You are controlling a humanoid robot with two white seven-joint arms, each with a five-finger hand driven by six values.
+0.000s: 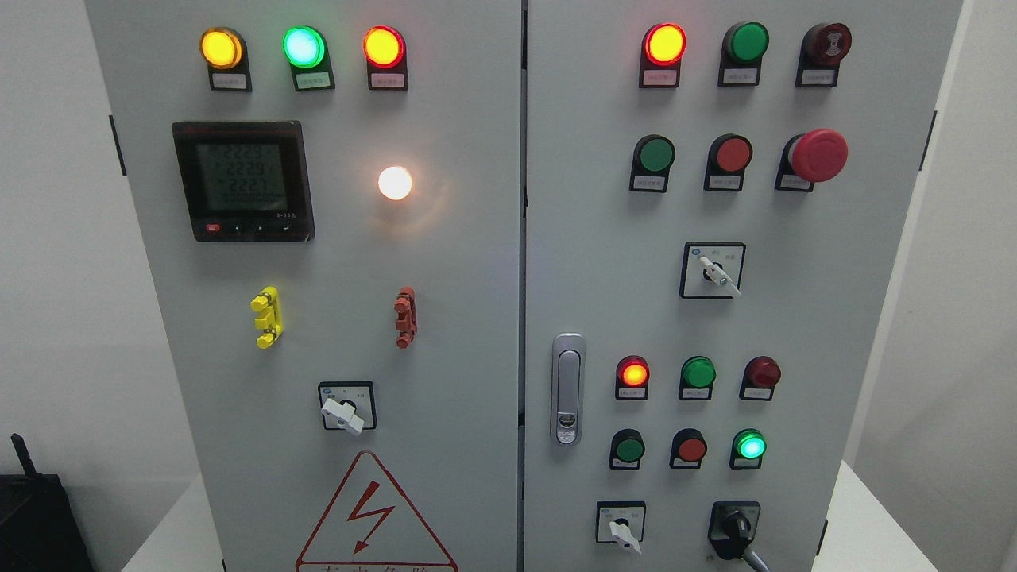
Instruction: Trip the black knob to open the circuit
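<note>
Head view takes in a grey two-door control cabinet (445, 318) almost square-on, and only the grey tip of a robot gripper shows, at the bottom edge by the black knob, so whether the fingers are apart, together or clamped on something cannot be told. The black knob (735, 526) sits at the very bottom of the right door, low and to the right of the door latch (567, 388), which I use as the landmark. Its handle points down and slightly right, with a grey gripper fingertip reaching up from the lower edge just beneath it.

A white selector switch (624, 534) lies below the latch and just left of the black knob. Above the knob and right of the latch, two rows of small lamps and buttons include a lit green lamp (750, 446) and a glowing red lamp (633, 372), suggesting the circuit is energised and the trip not yet done. Another white selector (719, 274) sits above and right of the latch; a red mushroom button (818, 155) is higher again. Left of the latch, on the other door, are a digital meter (242, 180) and a warning triangle (373, 516).

The knob's low placement probably explains why the arm enters from the bottom edge. The neighbouring white selector is close enough to bump by mistake.
</note>
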